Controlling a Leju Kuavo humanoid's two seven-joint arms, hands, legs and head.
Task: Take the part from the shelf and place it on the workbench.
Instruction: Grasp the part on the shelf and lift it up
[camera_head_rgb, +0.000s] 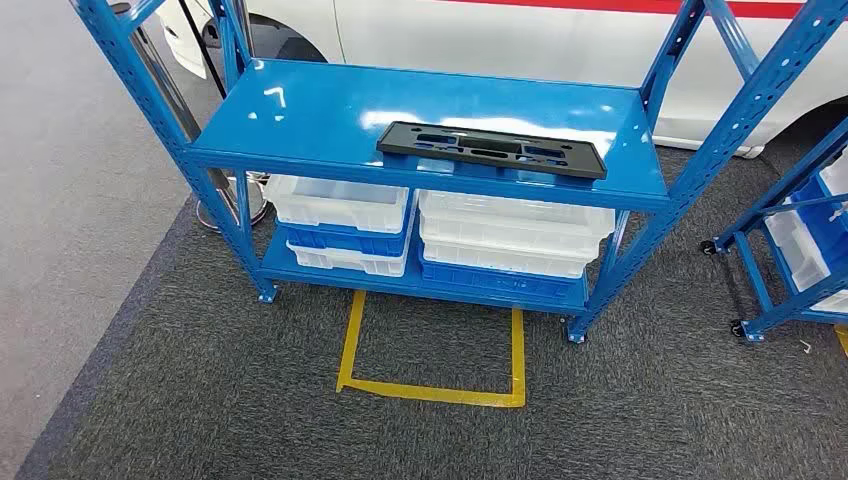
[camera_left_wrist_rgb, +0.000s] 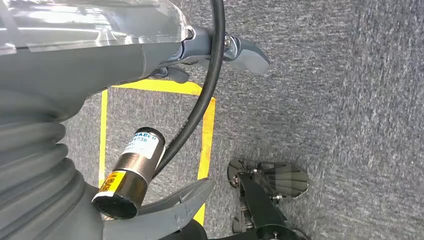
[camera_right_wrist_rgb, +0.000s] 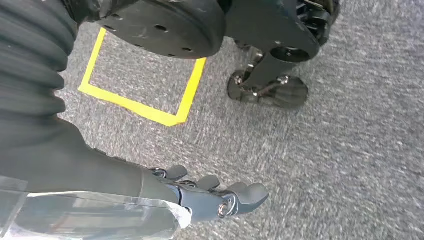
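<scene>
The part (camera_head_rgb: 492, 150) is a long flat black plastic panel with slots. It lies on the top board of the blue shelf (camera_head_rgb: 330, 110), towards the right front edge. My left hand (camera_left_wrist_rgb: 220, 55) hangs over the grey carpet with nothing in it, its fingers loosely apart. My right hand (camera_right_wrist_rgb: 210, 195) also hangs over the carpet, empty, with its fingers slightly bent and apart. Both hands are well below and short of the shelf.
White and blue bins (camera_head_rgb: 340, 205) (camera_head_rgb: 515, 235) are stacked on the lower board. A yellow tape square (camera_head_rgb: 430, 390) marks the carpet in front of the shelf. A white car (camera_head_rgb: 520, 35) stands behind it. A second blue wheeled rack (camera_head_rgb: 800, 230) is at the right.
</scene>
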